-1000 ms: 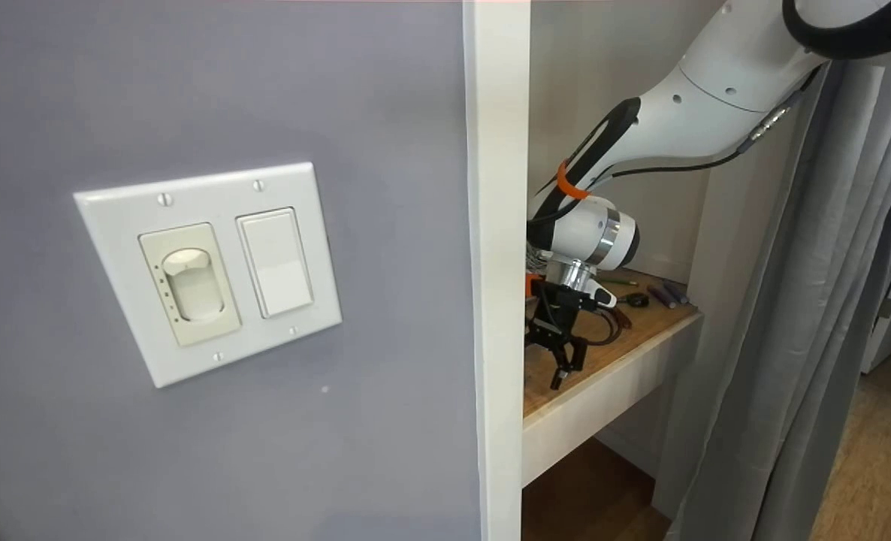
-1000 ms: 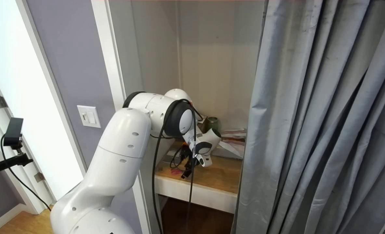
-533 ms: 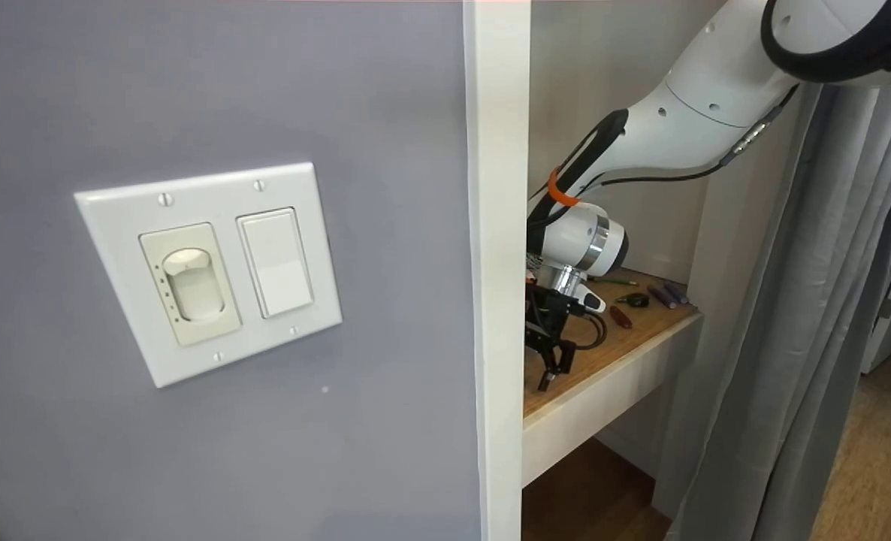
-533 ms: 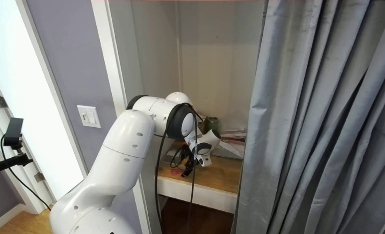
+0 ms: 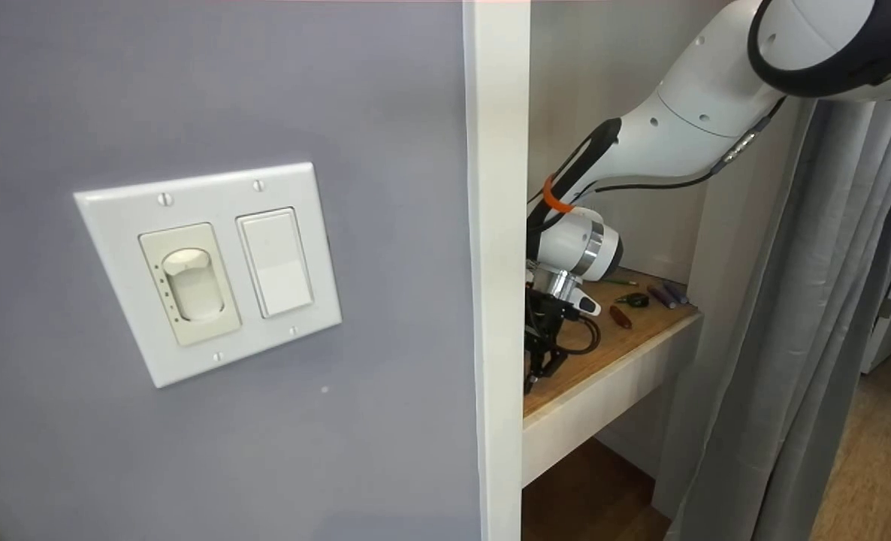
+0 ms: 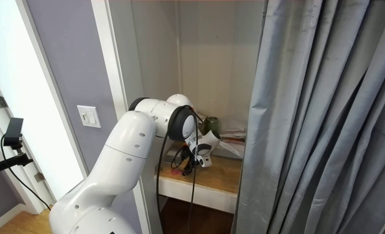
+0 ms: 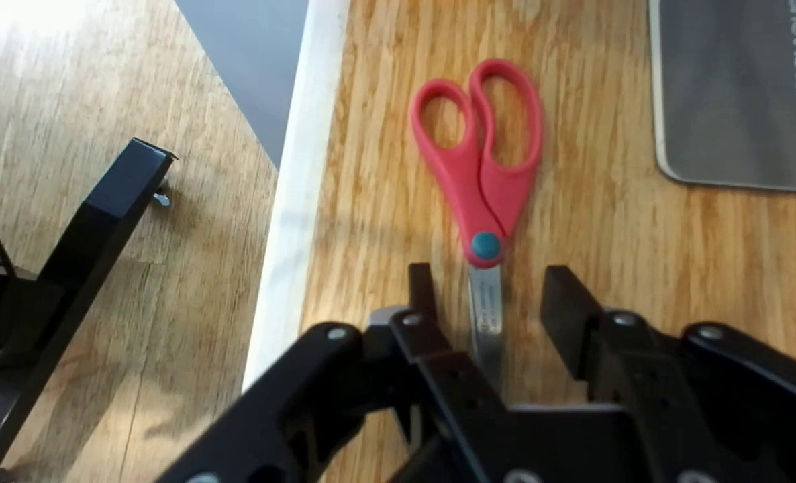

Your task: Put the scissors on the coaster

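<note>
A pair of scissors (image 7: 468, 201) with red handles and a teal rivet lies flat on the wooden shelf, in the wrist view. Their handles point away from my gripper (image 7: 490, 285), whose fingers (image 7: 566, 315) stand on either side of the blades with a gap to each. The gripper is partly closed but holds nothing. The blade tips are hidden behind it. A grey flat piece with rounded corners (image 7: 733, 100) and lettering lies to the right; I cannot tell whether it is the coaster. In an exterior view the red handles (image 6: 176, 171) show beside the black gripper.
The shelf's white front edge (image 7: 297, 201) runs close by the scissors. A red object (image 5: 620, 316), a dark item (image 5: 633, 300) and purple cylinders (image 5: 661, 296) lie at one end. Behind stand a green jar (image 6: 212, 123) and papers (image 6: 231, 148). A grey curtain (image 6: 309, 97) hangs alongside.
In an exterior view the gripper has shifted left, and the upper arm has come down a little. The fingers look closer together than before. The scissors' handles appear unmoved.
</note>
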